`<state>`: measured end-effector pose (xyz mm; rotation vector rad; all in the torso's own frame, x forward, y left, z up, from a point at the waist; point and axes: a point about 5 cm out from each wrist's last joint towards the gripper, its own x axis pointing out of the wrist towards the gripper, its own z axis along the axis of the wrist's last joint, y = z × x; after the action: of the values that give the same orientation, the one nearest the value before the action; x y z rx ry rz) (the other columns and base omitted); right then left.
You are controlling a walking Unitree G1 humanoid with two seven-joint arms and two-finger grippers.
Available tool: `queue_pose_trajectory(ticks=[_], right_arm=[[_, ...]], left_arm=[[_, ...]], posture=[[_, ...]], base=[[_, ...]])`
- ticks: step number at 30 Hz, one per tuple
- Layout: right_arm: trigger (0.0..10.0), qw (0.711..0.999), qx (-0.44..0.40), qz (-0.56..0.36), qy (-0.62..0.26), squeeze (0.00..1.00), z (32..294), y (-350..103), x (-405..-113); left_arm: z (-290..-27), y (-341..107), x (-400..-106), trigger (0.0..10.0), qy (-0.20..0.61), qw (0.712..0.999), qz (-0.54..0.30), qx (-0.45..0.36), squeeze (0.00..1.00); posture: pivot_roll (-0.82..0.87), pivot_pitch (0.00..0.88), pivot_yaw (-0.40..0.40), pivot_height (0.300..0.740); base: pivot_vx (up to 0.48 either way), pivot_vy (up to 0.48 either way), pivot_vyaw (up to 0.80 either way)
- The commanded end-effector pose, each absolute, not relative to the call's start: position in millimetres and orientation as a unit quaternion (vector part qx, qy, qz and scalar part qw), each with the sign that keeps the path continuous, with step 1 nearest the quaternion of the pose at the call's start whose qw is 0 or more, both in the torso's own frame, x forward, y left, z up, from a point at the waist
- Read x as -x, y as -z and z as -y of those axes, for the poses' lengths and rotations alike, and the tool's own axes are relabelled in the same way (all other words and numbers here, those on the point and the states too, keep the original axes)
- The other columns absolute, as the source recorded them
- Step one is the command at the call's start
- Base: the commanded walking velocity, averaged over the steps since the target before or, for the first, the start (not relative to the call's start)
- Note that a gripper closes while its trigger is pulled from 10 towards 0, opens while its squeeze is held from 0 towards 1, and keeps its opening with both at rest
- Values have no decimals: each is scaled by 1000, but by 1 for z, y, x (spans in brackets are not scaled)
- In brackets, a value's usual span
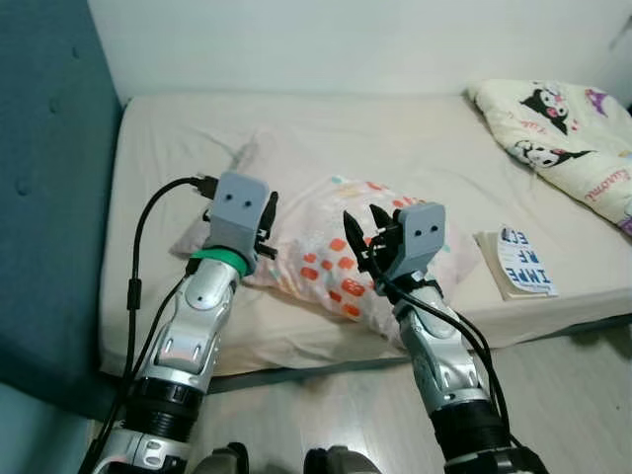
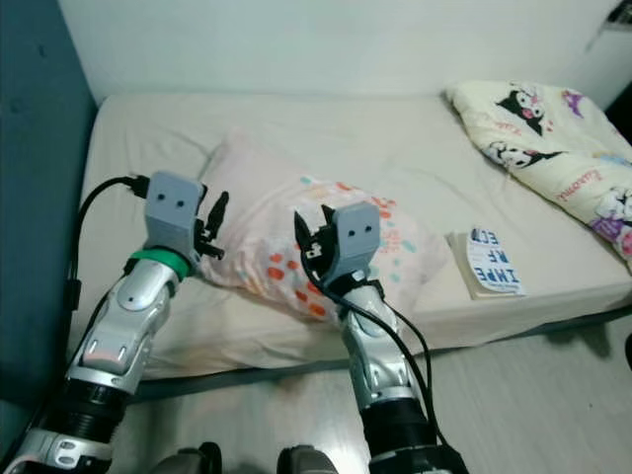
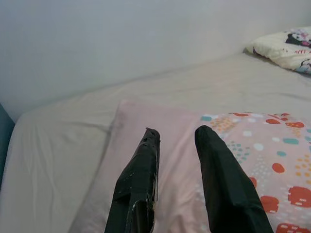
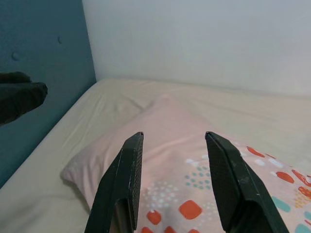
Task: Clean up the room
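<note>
A pink pillow (image 1: pixel 321 247) with orange and teal spots lies across the near half of the bed (image 1: pixel 346 128). My left gripper (image 1: pixel 269 219) hovers over the pillow's plain pink end, open and holding nothing; in the left wrist view its fingers (image 3: pixel 141 179) point over the pillow (image 3: pixel 262 160). Over the spotted middle of the pillow, my right gripper (image 1: pixel 365 229) is also open and holding nothing. The right wrist view has the right gripper (image 4: pixel 175 136) above the pillow (image 4: pixel 170 160). Neither gripper clearly touches the fabric.
A book (image 1: pixel 518 262) with a white and blue cover lies near the bed's front right edge. A cream cartoon-print blanket (image 1: pixel 563 128) is bunched at the far right. A blue padded headboard (image 1: pixel 49 197) stands on the left. Wooden floor (image 1: pixel 563 385) runs along the bed's front.
</note>
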<state>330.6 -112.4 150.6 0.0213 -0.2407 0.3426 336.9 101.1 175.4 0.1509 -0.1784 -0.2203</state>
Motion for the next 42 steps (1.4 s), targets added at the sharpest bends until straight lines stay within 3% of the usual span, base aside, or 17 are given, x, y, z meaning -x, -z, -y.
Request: queue_pose_trajectory(ticks=[1,9,15,34,42], right_arm=[[10000,980,-9,112,-165,0,116,-146,-329],[10000,980,-9,112,-165,0,116,-146,-330],[10000,978,-15,117,-173,0,113,-147,-328],[10000,980,-33,113,-162,0,113,-146,-329],[10000,983,30,97,-153,0,113,-141,-331]], left_arm=[[-98,-170,-336,10000,118,988,74,-70,0],[-98,-171,-336,10000,116,987,83,-80,0],[-101,-169,-338,10000,102,989,74,-83,0],[-107,-163,-338,10000,93,991,64,-74,0],[-108,-166,-340,10000,81,991,72,-78,0]], posture=[[-130,103,-13,732],[-130,103,-12,732],[-129,104,-12,732],[-123,107,-12,732],[-125,106,-12,732]], base=[[0,0,0],[0,-35,0],[361,-199,0],[0,0,0],[205,0,259]])
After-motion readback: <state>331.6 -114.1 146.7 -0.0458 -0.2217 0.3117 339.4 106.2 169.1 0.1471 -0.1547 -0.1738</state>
